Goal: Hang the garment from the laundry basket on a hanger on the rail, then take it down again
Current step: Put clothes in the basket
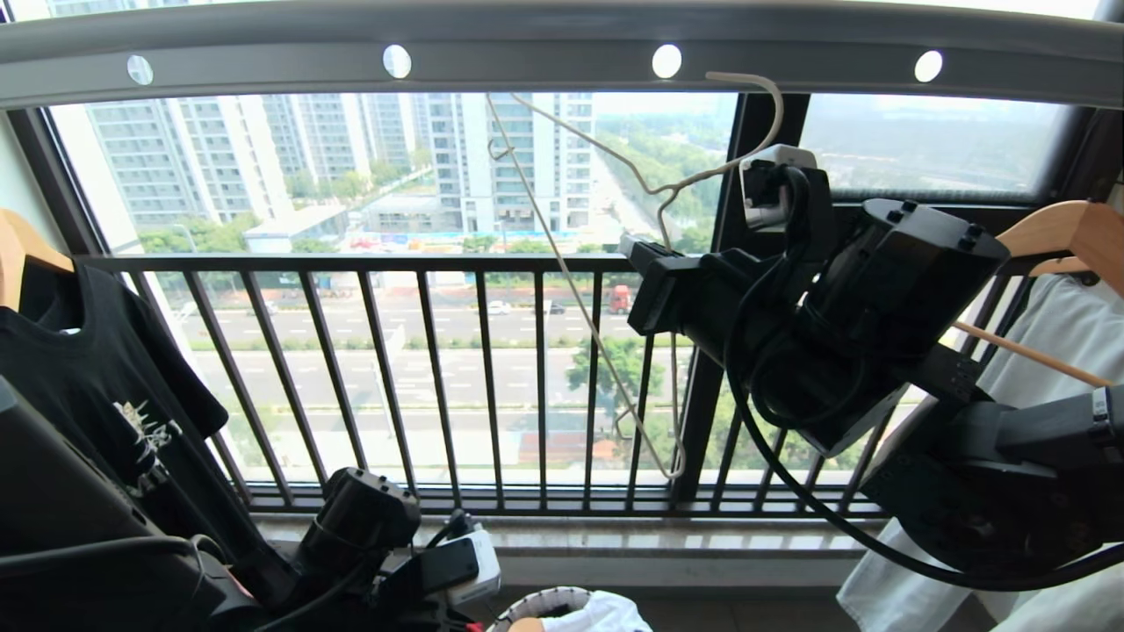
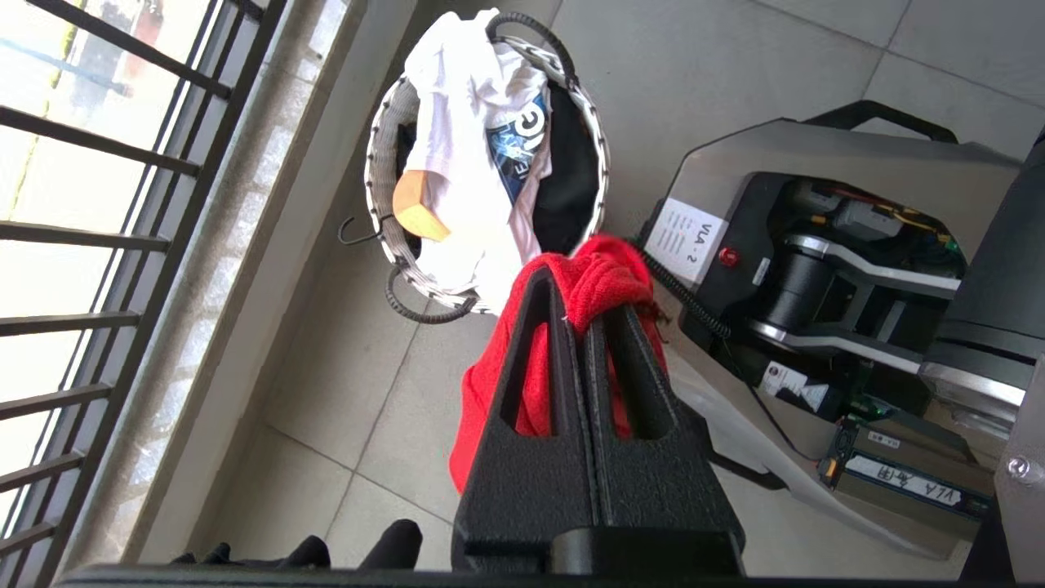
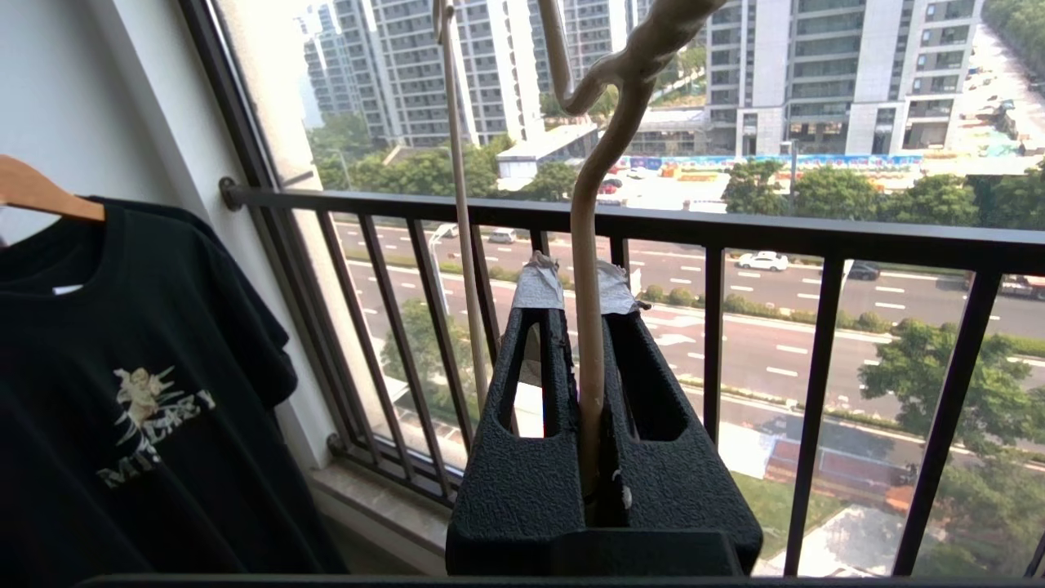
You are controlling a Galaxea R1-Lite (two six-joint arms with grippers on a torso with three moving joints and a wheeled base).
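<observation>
Black and textured, the left tool is clenched on a bunched fold of the garment, whose red cloth hangs from the pinch above the tiled floor, clear of the laundry basket lying near it below; that basket holds a white T-shirt and the end of a wooden hanger; the right tool is raised toward the window and grips one arm of the hanger, the thin wire running between its taped tips; in the head view the hanger tilts with its hook up near the rail, and whether the hook rests on that bar cannot be told; a black T-shirt hangs on a wooden hanger at the robot's left; judged from this, the pick from the basket is done and hanger and garment are each in a grip, well apart; threading the shirt onto the wire, hanging it on the rail and taking it down again all appear to remain.
</observation>
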